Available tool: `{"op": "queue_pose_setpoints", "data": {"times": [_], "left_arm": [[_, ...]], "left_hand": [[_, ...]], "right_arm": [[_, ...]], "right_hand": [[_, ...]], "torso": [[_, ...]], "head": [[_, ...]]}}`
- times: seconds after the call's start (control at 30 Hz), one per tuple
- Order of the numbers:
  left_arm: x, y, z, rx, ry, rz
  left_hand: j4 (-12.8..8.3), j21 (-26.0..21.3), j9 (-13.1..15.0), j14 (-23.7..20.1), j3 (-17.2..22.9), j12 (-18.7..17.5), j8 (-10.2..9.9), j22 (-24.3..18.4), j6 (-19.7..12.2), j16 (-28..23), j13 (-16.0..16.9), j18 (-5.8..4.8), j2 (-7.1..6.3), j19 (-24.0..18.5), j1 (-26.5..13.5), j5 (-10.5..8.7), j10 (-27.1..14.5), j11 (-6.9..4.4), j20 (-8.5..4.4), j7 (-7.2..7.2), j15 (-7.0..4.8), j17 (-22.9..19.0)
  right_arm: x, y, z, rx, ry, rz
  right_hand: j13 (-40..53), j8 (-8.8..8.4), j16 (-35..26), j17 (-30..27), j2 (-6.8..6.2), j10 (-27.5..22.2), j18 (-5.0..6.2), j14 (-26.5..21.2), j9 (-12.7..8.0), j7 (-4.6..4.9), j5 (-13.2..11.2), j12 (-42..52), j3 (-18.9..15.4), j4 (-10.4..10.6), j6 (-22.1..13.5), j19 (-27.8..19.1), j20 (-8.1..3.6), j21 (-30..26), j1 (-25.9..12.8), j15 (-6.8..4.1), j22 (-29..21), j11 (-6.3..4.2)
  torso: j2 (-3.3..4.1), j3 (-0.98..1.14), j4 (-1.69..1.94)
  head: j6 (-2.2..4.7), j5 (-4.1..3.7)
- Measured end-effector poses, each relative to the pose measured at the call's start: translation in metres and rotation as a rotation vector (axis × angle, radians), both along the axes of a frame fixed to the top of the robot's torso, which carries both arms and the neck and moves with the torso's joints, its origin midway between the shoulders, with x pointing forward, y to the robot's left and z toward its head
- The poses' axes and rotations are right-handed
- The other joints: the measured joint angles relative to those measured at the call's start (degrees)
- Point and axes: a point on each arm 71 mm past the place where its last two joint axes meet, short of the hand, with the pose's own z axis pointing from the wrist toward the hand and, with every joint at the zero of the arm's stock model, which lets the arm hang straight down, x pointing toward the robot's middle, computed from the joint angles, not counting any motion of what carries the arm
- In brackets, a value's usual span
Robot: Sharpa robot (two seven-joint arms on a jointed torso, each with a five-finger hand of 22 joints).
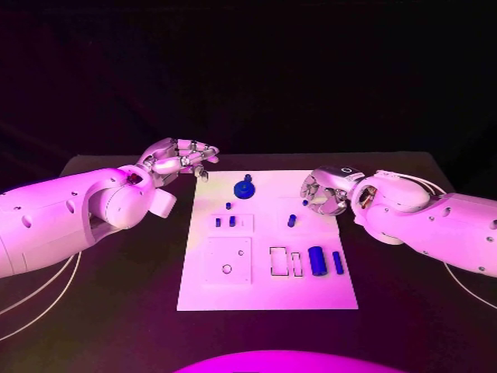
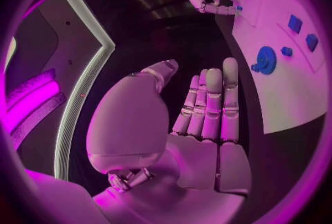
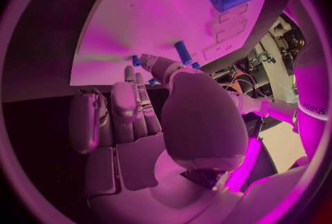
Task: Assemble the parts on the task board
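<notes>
the task looks barely begun: the white board lies mid-bench with blue parts loose on it, a gear at its far end, a cylinder and a bar near the right edge. the left hand hovers off the far left corner, fingers apart, holding nothing. the right hand hangs over the far right edge, fingers curled; whether it pinches a part cannot be told. next it likely needs a clean pick, with nothing in the way.

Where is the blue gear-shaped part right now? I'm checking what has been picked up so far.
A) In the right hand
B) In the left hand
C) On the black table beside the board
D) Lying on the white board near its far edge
D: the gear-shaped part lies on the white board near its far edge, between the left hand and the right hand, touched by neither.
</notes>
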Motion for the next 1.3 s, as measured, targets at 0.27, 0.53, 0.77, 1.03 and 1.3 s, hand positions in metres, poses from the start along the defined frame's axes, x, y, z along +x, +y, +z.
{"op": "queue_pose_setpoints", "data": {"times": [0.27,0.53,0.77,1.03,1.3], "left_arm": [[-0.002,-0.003,0.002,-0.029,-0.006,-0.016],[-0.003,-0.005,0.003,-0.042,-0.006,-0.032],[-0.004,-0.005,0.003,-0.046,-0.004,-0.038],[-0.004,-0.006,0.003,-0.046,-0.004,-0.043],[-0.005,-0.007,0.003,-0.046,-0.004,-0.047]], "left_hand": [[0.23,0.0,0.03,0.0,-0.23,0.23,0.28,-0.11,0.0,0.0,0.07,-0.01,0.0,0.21,0.0,0.0,-0.11,-0.12,0.2,0.0,0.0,0.0],[0.79,-0.67,0.08,-0.6,-1.41,0.23,0.28,-0.54,-0.41,0.0,0.2,-0.01,0.0,0.2,0.0,0.0,-1.34,0.29,0.2,0.4,0.2,-0.12],[1.04,-0.77,0.09,-0.6,-1.65,0.45,0.28,-0.62,-0.41,0.0,0.23,-0.02,0.11,0.23,0.11,0.0,-1.34,0.29,0.22,0.4,0.2,-0.12],[0.69,-1.11,0.22,-0.6,-1.99,0.71,0.58,-0.83,-0.41,0.29,0.46,-0.01,1.02,0.41,1.02,0.0,-1.76,0.29,0.4,0.4,0.2,-0.18],[0.79,-1.11,0.22,-0.6,-2.21,0.91,0.59,-0.88,-0.41,0.29,0.48,-0.01,1.08,0.4,1.08,0.0,-1.76,0.29,0.4,0.4,0.2,-0.24]], "right_arm": [[0.004,0.001,-0.008,-0.021,0.005,-0.009],[0.006,0.007,-0.01,-0.02,0.0,-0.006],[0.006,0.009,-0.011,-0.014,-0.003,-0.006],[0.007,0.01,-0.011,-0.015,-0.002,-0.011],[0.005,0.014,-0.012,-0.031,-0.017,-0.014]], "right_hand": [[0.09,0.35,2.74,1.93,0.52,1.4,0.01,0.0,0.79,0.01,0.23,0.02,1.07,0.35,0.0,0.46,0.14,1.72,-0.52,0.0,0.36,-0.32],[0.01,0.58,3.7,2.36,1.59,1.6,0.03,0.0,1.16,0.01,-0.41,0.1,1.86,0.6,0.01,0.46,0.14,2.21,-0.48,0.0,0.36,-0.12],[-0.05,1.01,5.51,3.35,2.71,2.31,-0.81,0.0,2.07,-0.31,-5.48,-0.21,3.05,1.05,0.34,0.59,0.0,3.24,-0.88,0.0,0.35,-0.23],[0.08,2.48,6.84,4.17,3.39,4.57,-0.81,0.0,3.09,-0.8,-5.8,0.05,3.77,0.34,2.08,1.09,-0.09,4.35,-0.21,0.0,0.35,-0.86],[1.26,4.12,7.61,4.39,4.99,5.5,-0.81,-0.09,4.59,-1.45,-8.58,0.48,4.62,-1.81,3.34,1.06,-0.5,5.05,1.4,-0.74,0.34,-0.34]], "torso": [[0.0,0.03,0.01],[0.02,0.03,0.03],[0.01,0.03,0.01],[-0.02,0.01,-0.02],[-0.04,0.02,-0.03]], "head": [[-0.07,0.17],[-0.19,0.28],[-0.31,0.42],[-0.48,0.46],[-0.57,0.33]]}}
